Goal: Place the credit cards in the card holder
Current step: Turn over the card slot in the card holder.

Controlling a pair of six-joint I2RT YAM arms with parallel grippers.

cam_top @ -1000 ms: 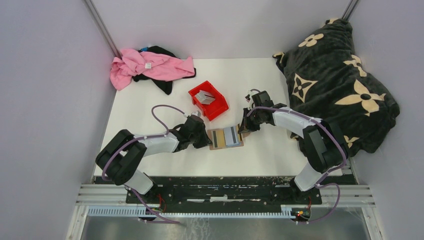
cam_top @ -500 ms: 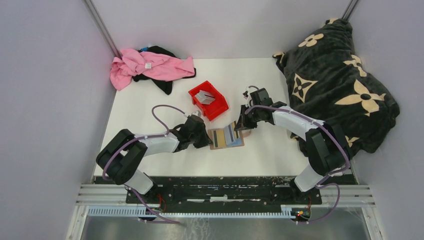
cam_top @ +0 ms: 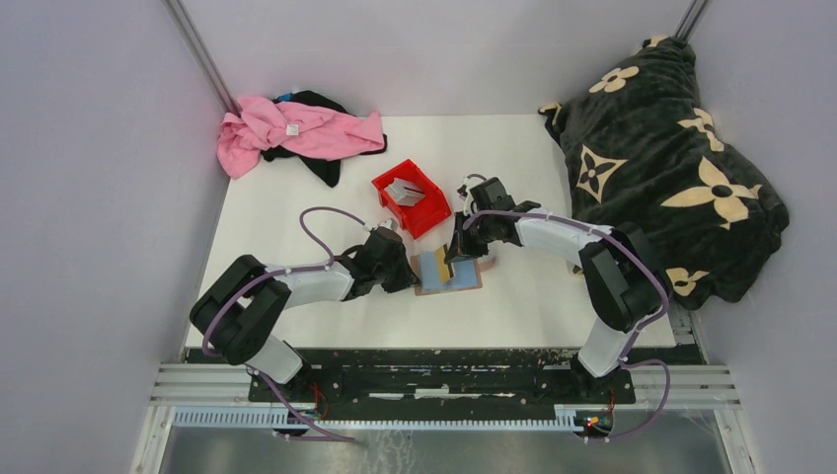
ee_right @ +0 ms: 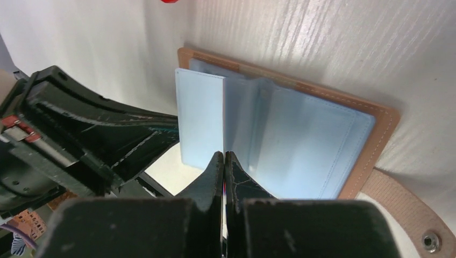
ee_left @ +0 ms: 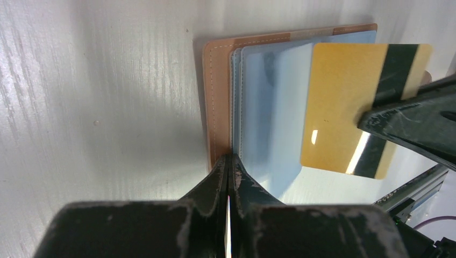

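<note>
Top view, layout: the card holder (cam_top: 469,281) lies open between the arms, just beside the red bin (cam_top: 430,210), which contains more credit cards (cam_top: 403,190).
Top view, arms: the left gripper (cam_top: 408,276) is at the holder's left edge and the right gripper (cam_top: 452,255) is above it.
Left wrist, grips: the left tips are pinched closed on the holder's pale blue inner leaf. Only this view shows the gold card (ee_left: 344,107) face-on, clamped in the right tips.
Right wrist, extras: the gold card is edge-on and barely visible, but the pocket seams and snap tab (ee_right: 428,240) are clear.
Step, judged: insertion. Hold the leaf steady, square the card's edge to the slot and slide it in before releasing.
</note>
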